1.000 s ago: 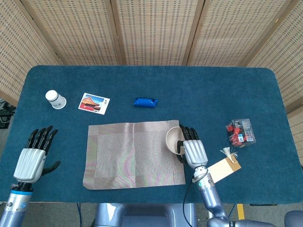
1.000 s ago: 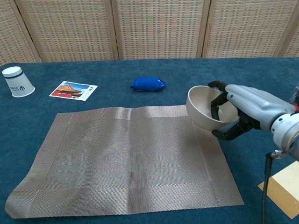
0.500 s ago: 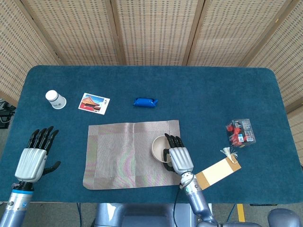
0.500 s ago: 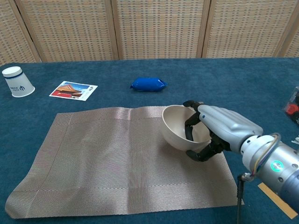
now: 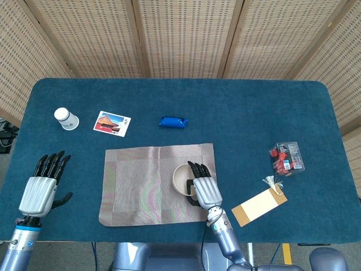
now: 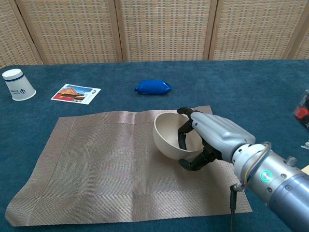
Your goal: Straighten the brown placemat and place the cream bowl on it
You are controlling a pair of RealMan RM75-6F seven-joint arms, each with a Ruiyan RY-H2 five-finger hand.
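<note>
**Bowl held over the mat's right half**

Nearest, the right hand [image 6: 212, 137] grasps the cream bowl [image 6: 170, 135], fingers hooked over its rim, above the brown placemat [image 5: 146, 183]. Left of the mat, the left hand [image 5: 38, 192] lies released, fingers apart. Beyond the mat on the blue felt table [image 5: 242, 113]: a postcard [image 5: 111, 122], paper cup [image 5: 66, 118], blue packet [image 5: 173, 122]. Wicker screens [image 5: 180, 34] stand behind.
</note>
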